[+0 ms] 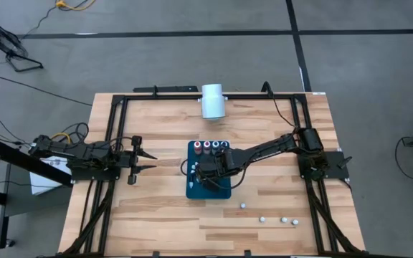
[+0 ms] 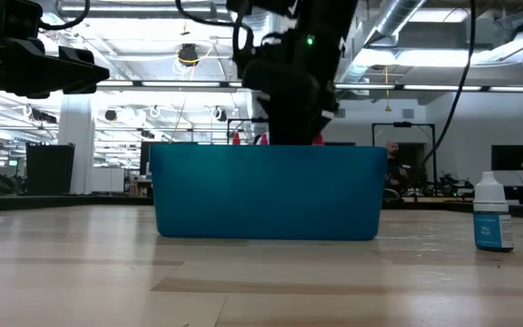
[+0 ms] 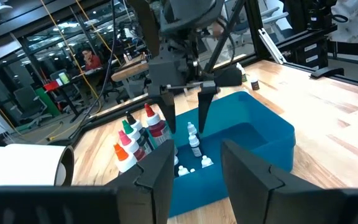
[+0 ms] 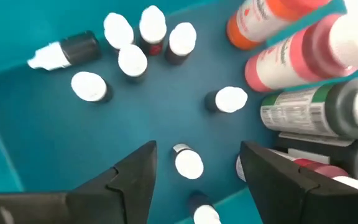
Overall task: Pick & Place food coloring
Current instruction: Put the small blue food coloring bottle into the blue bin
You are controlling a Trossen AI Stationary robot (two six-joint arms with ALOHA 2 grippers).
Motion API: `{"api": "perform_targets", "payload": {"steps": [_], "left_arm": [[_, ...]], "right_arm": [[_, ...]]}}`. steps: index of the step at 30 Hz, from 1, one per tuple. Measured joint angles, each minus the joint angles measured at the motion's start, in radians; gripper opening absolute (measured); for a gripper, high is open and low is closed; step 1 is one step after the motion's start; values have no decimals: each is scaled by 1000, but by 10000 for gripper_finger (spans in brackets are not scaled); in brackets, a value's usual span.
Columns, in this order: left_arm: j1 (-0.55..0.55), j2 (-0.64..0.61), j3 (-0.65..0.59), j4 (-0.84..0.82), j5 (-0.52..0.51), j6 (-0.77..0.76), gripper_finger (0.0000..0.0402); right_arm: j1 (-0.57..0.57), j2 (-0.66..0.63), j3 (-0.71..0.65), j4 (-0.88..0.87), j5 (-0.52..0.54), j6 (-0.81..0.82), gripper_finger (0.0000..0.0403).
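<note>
1. Wooden desk carries a blue bin at its middle.
2. Many food coloring bottles already stand inside the bin.
3. My right end effector hangs released above them, grasping nothing.
4. Four loose bottles remain outside on the desk.
5. My left end effector waits aside, part-open and empty.

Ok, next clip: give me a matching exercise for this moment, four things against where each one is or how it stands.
Things:
1. right gripper
2. left gripper
3. large white cylinder
4. small white dropper bottle with a blue label

Places or states:
A. lying by the table's far edge
B. open above the blue plastic bin of food colouring bottles
C. waiting left of the bin, over bare wood
D. upright on the table, outside the bin

Pairs: 1-B, 2-C, 3-A, 4-D
</note>
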Motion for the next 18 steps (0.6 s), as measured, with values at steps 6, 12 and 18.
{"api": "perform_targets", "payload": {"steps": [6,12,18], "left_arm": [[0,0,0,0,0,0,123],[0,0,0,-1,0,0,123],[0,0,0,0,0,1,123]], "right_arm": [[19,-34,69,-94,2,-2,218],[61,-97,69,-216,0,90,217],[137,-133,69,-308,1,297,217]]}}
